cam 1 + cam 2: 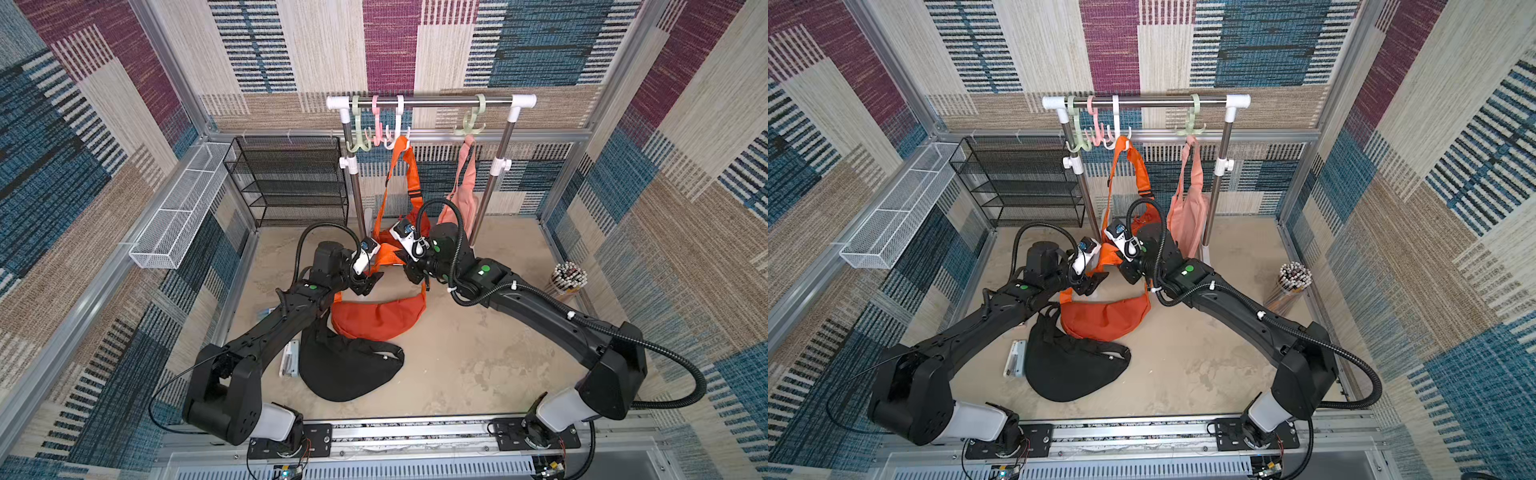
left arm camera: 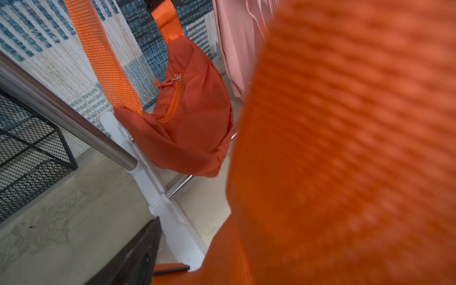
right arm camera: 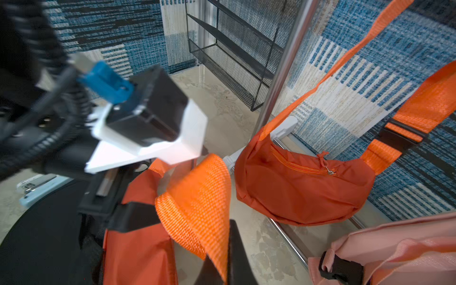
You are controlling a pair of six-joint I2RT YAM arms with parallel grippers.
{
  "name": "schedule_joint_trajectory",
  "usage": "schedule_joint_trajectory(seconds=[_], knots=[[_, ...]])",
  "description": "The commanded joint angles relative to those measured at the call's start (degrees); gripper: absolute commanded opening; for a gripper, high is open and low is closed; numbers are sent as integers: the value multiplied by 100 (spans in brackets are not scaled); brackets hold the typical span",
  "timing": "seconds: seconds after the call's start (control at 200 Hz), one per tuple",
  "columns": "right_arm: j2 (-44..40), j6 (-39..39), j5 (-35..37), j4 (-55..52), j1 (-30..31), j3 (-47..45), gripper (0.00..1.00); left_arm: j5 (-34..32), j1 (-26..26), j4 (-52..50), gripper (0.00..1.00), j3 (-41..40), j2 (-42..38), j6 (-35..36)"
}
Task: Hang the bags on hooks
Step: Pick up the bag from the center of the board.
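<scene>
An orange bag (image 1: 378,318) (image 1: 1104,316) hangs between my two arms, and its woven strap (image 3: 197,197) rises from it. My right gripper (image 1: 409,272) (image 3: 225,266) is shut on that strap. My left gripper (image 1: 368,282) stands open just left of the strap. One dark finger (image 2: 138,254) shows, and the blurred strap (image 2: 345,148) hides the other. On the rail (image 1: 436,102), a green hook (image 1: 357,141) and a pink hook (image 1: 378,133) hang bare. A white hook (image 1: 395,137) carries a second orange bag (image 2: 192,118).
A pink bag (image 1: 461,199) hangs from the right-hand green hook (image 1: 469,126). A black bag (image 1: 349,365) lies in front of the orange one, beside a small pale device (image 1: 291,359). A black mesh shelf (image 1: 291,178), a white wire basket (image 1: 174,220) and a cup of sticks (image 1: 567,278) line the edges.
</scene>
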Motion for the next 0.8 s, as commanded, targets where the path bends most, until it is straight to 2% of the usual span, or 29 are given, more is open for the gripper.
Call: schedule_joint_trajectory(seconds=[0.0,0.06,0.105,0.215,0.316,0.426,0.491,0.541,0.616,0.791], knots=[[-171,170,-322,128,8,-74,0,-392,-4,809,48,51,52,32],[-208,232,-372,145,18,-123,0,-618,4,864,23,92,-99,68],[-218,273,-366,165,17,-173,0,-700,5,889,0,97,-304,175],[-210,359,-350,269,19,-302,0,-974,10,692,0,254,-841,250],[-133,422,-367,383,29,-387,0,-933,6,451,0,451,-1216,303],[-135,509,-415,629,45,-572,44,-827,5,117,0,755,-1274,295],[-219,529,-451,809,70,-721,63,-841,5,-97,0,944,-1225,236],[-280,559,-396,896,94,-802,73,-864,6,-139,0,1011,-1193,195],[-369,641,-342,1032,120,-907,81,-861,8,-111,0,1050,-1173,68],[-301,916,-417,1369,231,-933,86,-849,5,-178,0,1227,-1099,-93]])
